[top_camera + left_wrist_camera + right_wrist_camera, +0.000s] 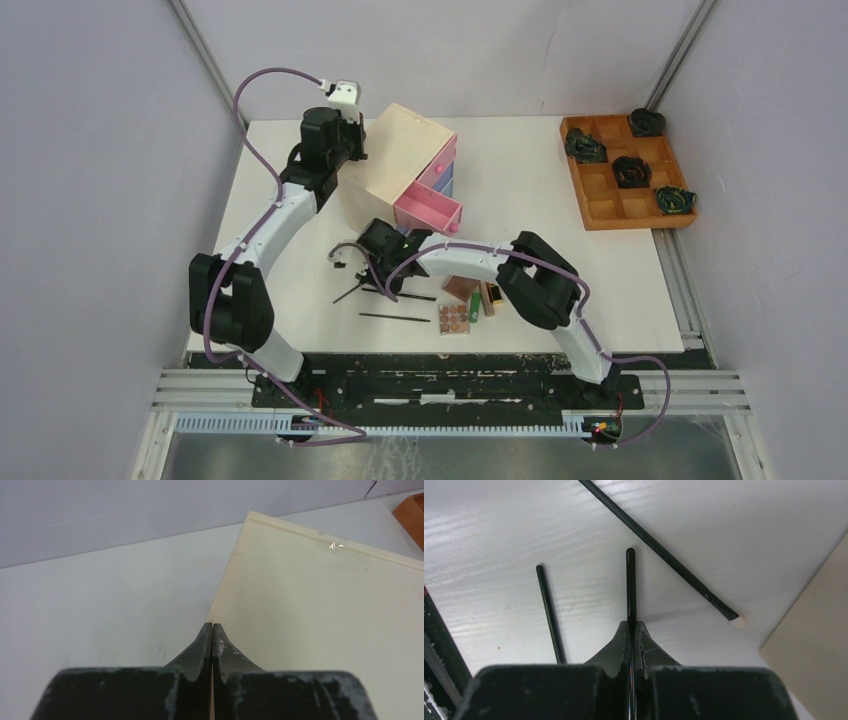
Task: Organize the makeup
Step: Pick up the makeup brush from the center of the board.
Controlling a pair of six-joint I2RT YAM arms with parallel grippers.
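Makeup (pixel 460 290) lies in a tight cluster on the white table (pixel 540 200) near the front edge, beside your right arm's elbow: brown palette (pixel 453 319), green tube (pixel 473 306) and gold tube (pixel 487 300), all just beside each other. Your right gripper (pixel 631 625) is clamped on a thin black stick (pixel 630 580), which runs straight out from between the fingertips; can't tell if it's lifted off the table. Second stick (pixel 549 612) lies just left of it, roughly parallel, not touching. Longer stick (pixel 659 550) crosses diagonally past the tips, pale end toward a cream panel at that view's right edge. From above, this gripper sits just left of the cluster, in front of the open pink drawer (pixel 430 210) of the pale wooden chest (pixel 400 150). Your left gripper (pixel 212 627) has its fingers pressed together with nothing between them, tips at the edge of the chest's cream face; contact unclear. Wooden grid tray (pixel 625 170) with dark coils sits back right, well apart from the makeup.
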